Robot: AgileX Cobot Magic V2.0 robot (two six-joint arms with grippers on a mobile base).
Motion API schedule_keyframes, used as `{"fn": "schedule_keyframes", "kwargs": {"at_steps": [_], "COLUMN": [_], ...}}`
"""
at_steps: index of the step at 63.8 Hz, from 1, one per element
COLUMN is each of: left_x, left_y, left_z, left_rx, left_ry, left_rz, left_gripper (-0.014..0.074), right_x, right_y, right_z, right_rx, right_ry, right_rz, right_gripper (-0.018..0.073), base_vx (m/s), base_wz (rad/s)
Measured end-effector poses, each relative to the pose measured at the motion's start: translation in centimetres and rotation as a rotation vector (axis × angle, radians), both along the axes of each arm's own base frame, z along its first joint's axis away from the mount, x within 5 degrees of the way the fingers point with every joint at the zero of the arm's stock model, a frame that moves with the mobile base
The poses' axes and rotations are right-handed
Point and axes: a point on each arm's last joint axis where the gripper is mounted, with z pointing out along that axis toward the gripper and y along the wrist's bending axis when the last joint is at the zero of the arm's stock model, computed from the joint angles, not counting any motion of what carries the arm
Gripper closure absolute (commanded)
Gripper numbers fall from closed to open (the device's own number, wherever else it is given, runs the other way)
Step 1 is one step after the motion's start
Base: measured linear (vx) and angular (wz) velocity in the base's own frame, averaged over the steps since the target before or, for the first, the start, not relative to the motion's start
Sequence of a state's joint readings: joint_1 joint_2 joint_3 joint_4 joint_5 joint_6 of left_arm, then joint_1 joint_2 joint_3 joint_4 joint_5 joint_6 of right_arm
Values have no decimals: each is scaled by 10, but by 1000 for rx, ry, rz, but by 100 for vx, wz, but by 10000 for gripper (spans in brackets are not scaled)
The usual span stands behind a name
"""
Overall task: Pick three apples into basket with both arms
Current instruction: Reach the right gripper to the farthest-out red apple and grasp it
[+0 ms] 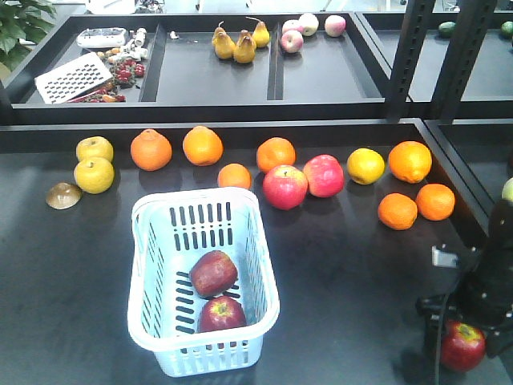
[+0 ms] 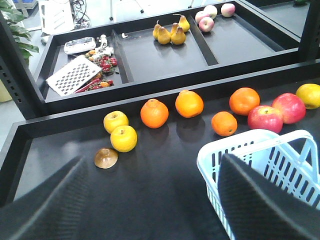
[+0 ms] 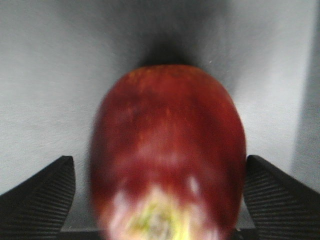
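Basket (image 1: 160,329) sits near the front edge of the black table (image 1: 345,273), left of centre, with two dark red apples (image 1: 213,273) in it, one behind the other and just touching. Third dark apple (image 1: 462,345) lies at the front right corner, between the spread fingers (image 3: 40,200) of the right gripper (image 1: 473,325); the blurred wrist view leaves contact unclear, so I cannot tell whether it is gripped. Left gripper (image 2: 150,200) is held high, pointing forward over the table, jaws wide apart, nothing between them. Along the back edge: seven oranges (image 1: 151,149), two pink-red apples (image 1: 284,186), two yellow apples (image 1: 94,175), one lemon-yellow fruit (image 1: 365,165).
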State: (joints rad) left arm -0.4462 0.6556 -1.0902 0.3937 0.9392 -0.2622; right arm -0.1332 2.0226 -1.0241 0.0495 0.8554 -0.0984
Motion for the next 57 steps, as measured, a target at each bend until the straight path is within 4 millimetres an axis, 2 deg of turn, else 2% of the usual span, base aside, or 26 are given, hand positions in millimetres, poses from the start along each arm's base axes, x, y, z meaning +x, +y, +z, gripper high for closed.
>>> {"fn": "schedule_keyframes", "kwargs": {"at_steps": [6, 19, 25, 29, 37, 45, 49, 57], "left_x": [0, 0, 0, 0, 0, 0, 0, 0], "left_y": [0, 0, 0, 0, 0, 0, 0, 0], "left_z": [0, 0, 0, 0, 0, 0, 0, 0], "left_rx": [0, 0, 0, 0, 0, 0, 0, 0], "left_ry": [0, 0, 0, 0, 0, 0, 0, 0], "left_rz": [0, 0, 0, 0, 0, 0, 0, 0], "left_gripper": [74, 74, 74, 74, 74, 74, 74, 74], "right_x": [-1, 0, 0, 0, 2, -2, -7, -22], "right_y": [0, 0, 0, 0, 3, 13, 25, 69], "right_z": [-6, -6, -2, 7, 37, 87, 109, 148], "right_rx": [2, 1, -1, -3, 12, 40, 46, 77], "right_ry": [18, 16, 5, -18, -111, -261, -322, -437], "right_rz": [0, -4, -9, -13, -43, -43, 3, 156], "right_gripper": [46, 284, 333, 335, 333, 330, 330, 330], "base_vx": [0, 0, 0, 0, 0, 0, 0, 0], "base_wz": [0, 0, 0, 0, 0, 0, 0, 0]}}
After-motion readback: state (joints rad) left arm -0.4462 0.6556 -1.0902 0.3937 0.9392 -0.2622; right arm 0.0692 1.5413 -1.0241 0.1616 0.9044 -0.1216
